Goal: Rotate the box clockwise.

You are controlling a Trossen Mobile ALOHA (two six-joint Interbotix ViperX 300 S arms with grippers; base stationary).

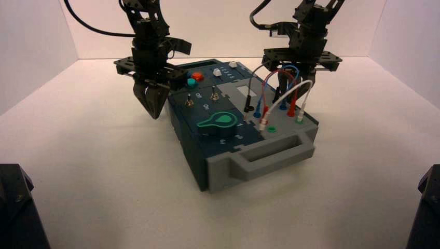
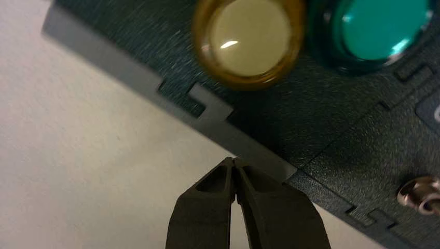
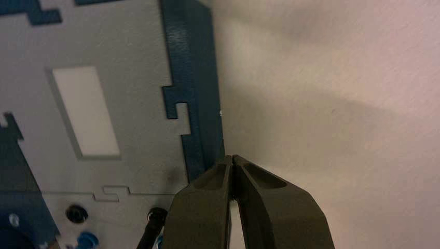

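Now, box (image 1: 194, 150) sits between your grippers — left gripper (image 1: 155, 115) closed beside its left long side, right gripper (image 3: 233, 157) closed by right side. Uneven pushing could slide box, not turn it; right tips riding inward might snag plug wires (image 1: 307, 85).

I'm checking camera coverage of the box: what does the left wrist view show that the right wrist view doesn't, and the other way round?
Only left wrist: a yellow button, a green button and part of a metal toggle switch.
Only right wrist: a white rectangular window, a black plug and blue socket parts.
Both: the box's edge, pale tabletop, and that arm's own closed gripper.
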